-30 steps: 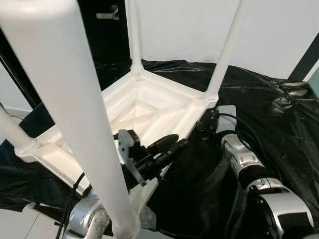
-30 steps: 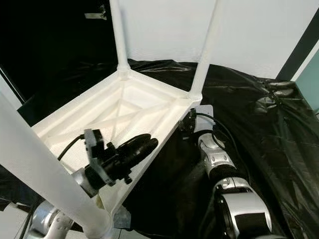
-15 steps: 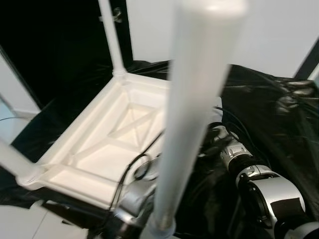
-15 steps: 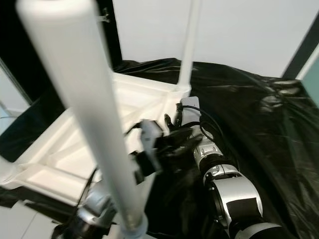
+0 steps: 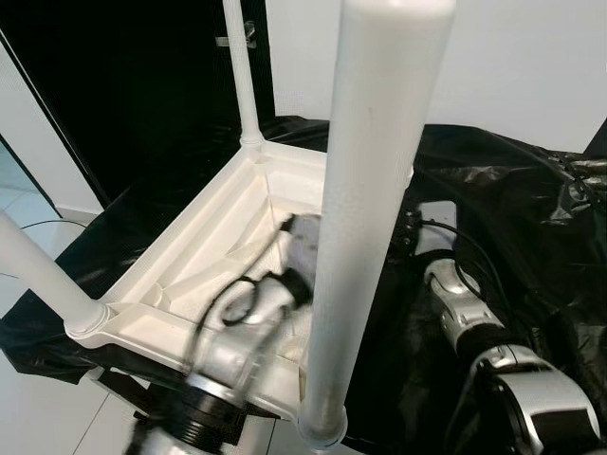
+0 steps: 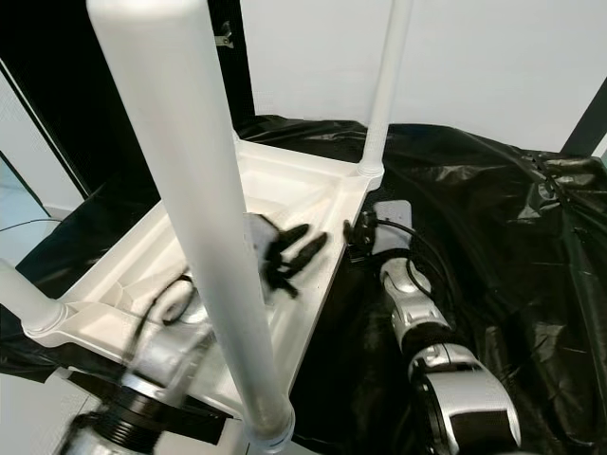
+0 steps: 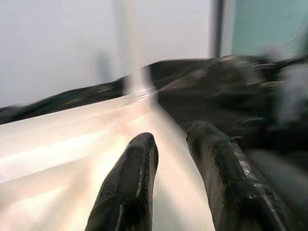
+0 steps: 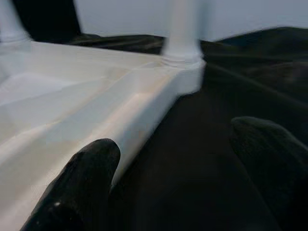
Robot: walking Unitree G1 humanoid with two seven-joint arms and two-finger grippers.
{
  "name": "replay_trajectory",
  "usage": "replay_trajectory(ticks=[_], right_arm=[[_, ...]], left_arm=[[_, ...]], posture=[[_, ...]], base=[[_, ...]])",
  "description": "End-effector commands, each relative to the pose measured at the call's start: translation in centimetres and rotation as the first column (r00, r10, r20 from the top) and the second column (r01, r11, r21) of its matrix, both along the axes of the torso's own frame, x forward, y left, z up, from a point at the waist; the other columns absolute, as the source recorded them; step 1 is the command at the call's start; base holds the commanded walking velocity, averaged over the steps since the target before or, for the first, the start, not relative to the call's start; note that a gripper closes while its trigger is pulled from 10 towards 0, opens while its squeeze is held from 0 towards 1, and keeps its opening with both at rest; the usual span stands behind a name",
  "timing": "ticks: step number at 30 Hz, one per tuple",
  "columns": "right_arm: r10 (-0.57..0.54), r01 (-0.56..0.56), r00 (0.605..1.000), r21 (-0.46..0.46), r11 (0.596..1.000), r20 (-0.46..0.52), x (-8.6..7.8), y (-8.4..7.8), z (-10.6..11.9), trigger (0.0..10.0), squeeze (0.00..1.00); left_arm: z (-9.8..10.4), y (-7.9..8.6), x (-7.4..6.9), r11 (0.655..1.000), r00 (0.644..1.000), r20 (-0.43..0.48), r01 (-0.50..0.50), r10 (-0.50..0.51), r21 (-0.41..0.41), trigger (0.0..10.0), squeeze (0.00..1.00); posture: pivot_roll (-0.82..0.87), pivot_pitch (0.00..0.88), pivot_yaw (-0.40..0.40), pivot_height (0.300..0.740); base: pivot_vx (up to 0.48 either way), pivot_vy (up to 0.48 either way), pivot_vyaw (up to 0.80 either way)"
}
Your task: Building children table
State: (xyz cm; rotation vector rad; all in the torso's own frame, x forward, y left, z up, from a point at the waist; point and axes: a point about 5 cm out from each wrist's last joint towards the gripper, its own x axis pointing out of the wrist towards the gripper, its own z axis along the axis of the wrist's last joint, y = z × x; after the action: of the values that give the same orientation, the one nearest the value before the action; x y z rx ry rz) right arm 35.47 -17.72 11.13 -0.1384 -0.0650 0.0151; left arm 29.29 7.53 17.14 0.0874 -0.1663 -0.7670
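Item: children's table [image 6: 285, 180], white plastic, upside down on a black sheet [image 6: 493, 218], four legs up. Near leg [image 6: 204, 237] rises straight past the head camera; far legs stand at the back corners, a fourth at the near left corner.

Left tool [image 6: 294, 254]: over the ribbed underside, inside the frame, blurred; fingers [image 7: 130, 183] narrowly parted, holding nothing.

Right tool [image 8: 168, 178]: low beside the table's right rim near the far right leg, over the sheet; fingers wide apart, holding nothing.

Risks, as judged:
- The near leg stands close beside the left arm; a sideways swing could knock it loose or tip the table.
- The right tool could catch the loose sheet or its own cable [image 6: 417, 251] and drag the table.
- Legs may be only part seated; a push could lean one.

Surroundings: white wall [image 6: 493, 66] behind, dark doorway [image 6: 123, 85] with a handle at the left, pale floor. The near leg hides much of the underside.
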Motion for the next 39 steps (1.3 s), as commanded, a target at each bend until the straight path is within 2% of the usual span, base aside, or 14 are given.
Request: replay_trajectory(ticks=[1, 2, 4, 5, 10, 14, 18, 20, 23, 29, 30, 31, 37, 39], right_arm=[[-0.029, 0.029, 0.999, 0.002, 1.000, 0.046, -0.4, -0.4, 0.5, 10.0, 0.00], [-0.029, 0.029, 0.999, 0.002, 1.000, 0.046, -0.4, -0.4, 0.5, 10.0, 0.00], [-0.038, 0.037, 0.996, 0.009, 0.999, 0.076, -1.7, -0.5, 0.4, 10.0, 0.00], [-0.038, 0.037, 0.996, 0.009, 0.999, 0.076, -1.7, -0.5, 0.4, 10.0, 0.00], [-0.024, 0.017, 0.995, 0.074, 0.997, 0.098, -3.9, -0.4, 0.6, 10.0, 0.00], [0.012, -0.020, 0.996, 0.089, 0.996, 0.092, -5.4, 0.0, 0.7, 10.0, 0.00], [0.053, -0.059, 0.996, 0.088, 0.994, 0.077, -6.3, 0.1, 0.4, 10.0, 0.00], [0.113, -0.118, 0.992, 0.089, 0.989, 0.057, -7.3, 0.6, 0.1, 10.0, 0.00], [0.187, -0.189, 0.982, 0.101, 0.977, 0.024, -8.3, 1.4, 0.0, 10.0, 0.00], [0.295, -0.295, 0.955, 0.115, 0.949, 0.017, -9.6, 2.4, 0.4, 10.0, 0.00], [0.295, -0.295, 0.955, 0.104, 0.950, 0.009, -9.6, 2.5, 0.3, 10.0, 0.00], [0.298, -0.297, 0.955, 0.096, 0.950, 0.003, -9.4, 2.7, 0.4, 10.0, 0.00], [0.299, -0.297, 0.954, 0.094, 0.950, -0.003, -9.4, 2.9, 0.4, 10.0, 0.00], [0.296, -0.294, 0.955, 0.087, 0.952, -0.014, -9.4, 2.9, 0.5, 10.0, 0.00]], left_arm=[[-0.1, 1.0, -0.2, 0.993, 0.994, 0.013, 0.109, -0.110, 0.047, 10.0, 0.00], [-0.1, 1.0, -0.2, 0.993, 0.994, 0.013, 0.109, -0.110, 0.047, 10.0, 0.00], [0.0, 3.4, -0.4, 0.985, 0.989, 0.012, 0.143, -0.145, 0.096, 10.0, 0.00], [0.0, 3.4, -0.4, 0.985, 0.989, 0.012, 0.143, -0.145, 0.096, 10.0, 0.00], [0.2, 6.5, -1.5, 0.958, 0.972, -0.010, 0.231, -0.233, 0.172, 10.0, 0.00], [0.0, 8.5, -2.5, 0.911, 0.948, -0.071, 0.317, -0.309, 0.264, 10.0, 0.00], [0.0, 9.5, -3.4, 0.877, 0.925, -0.136, 0.379, -0.354, 0.296, 10.0, 0.00], [-0.1, 10.7, -4.2, 0.840, 0.904, -0.186, 0.426, -0.384, 0.336, 10.0, 0.00], [-0.1, 11.8, -4.7, 0.812, 0.889, -0.224, 0.457, -0.400, 0.363, 10.0, 0.00], [-0.9, 12.4, -5.9, 0.763, 0.855, -0.288, 0.515, -0.430, 0.390, 10.0, 0.00], [-1.2, 12.3, -5.9, 0.752, 0.855, -0.296, 0.516, -0.425, 0.410, 10.0, 0.00], [-2.3, 11.9, -6.0, 0.708, 0.854, -0.307, 0.520, -0.420, 0.478, 10.0, 0.00], [-3.5, 11.3, -5.8, 0.674, 0.859, -0.316, 0.512, -0.403, 0.533, 10.0, 0.00], [-4.3, 11.0, -5.7, 0.636, 0.857, -0.329, 0.515, -0.397, 0.575, 10.0, 0.00]], posture=[[0.07, 0.000, 0.006, 0.740], [0.07, 0.000, 0.006, 0.740], [0.06, 0.000, 0.002, 0.740], [0.06, 0.000, 0.002, 0.740], [0.06, 0.000, 0.003, 0.740], [0.05, 0.000, 0.004, 0.740], [0.05, 0.000, 0.005, 0.740], [0.04, 0.000, 0.006, 0.740], [0.04, 0.000, 0.007, 0.740], [0.04, 0.000, 0.001, 0.740], [0.04, 0.000, 0.000, 0.740], [0.04, 0.000, 0.000, 0.740], [0.03, 0.000, 0.003, 0.740], [0.03, 0.000, 0.006, 0.740]], base=[[0.000, 0.000, 0.00], [0.000, 0.000, 0.00], [0.000, 0.000, 0.00], [0.000, 0.000, 0.00], [0.000, 0.000, 0.00], [0.000, 0.000, 0.00], [0.000, 0.000, 0.00], [0.000, 0.000, 0.00], [0.000, 0.000, 0.00], [0.000, 0.000, 0.00], [0.000, 0.000, 0.00], [0.000, 0.000, 0.00], [0.000, 0.000, 0.00], [0.000, 0.000, 0.00]])
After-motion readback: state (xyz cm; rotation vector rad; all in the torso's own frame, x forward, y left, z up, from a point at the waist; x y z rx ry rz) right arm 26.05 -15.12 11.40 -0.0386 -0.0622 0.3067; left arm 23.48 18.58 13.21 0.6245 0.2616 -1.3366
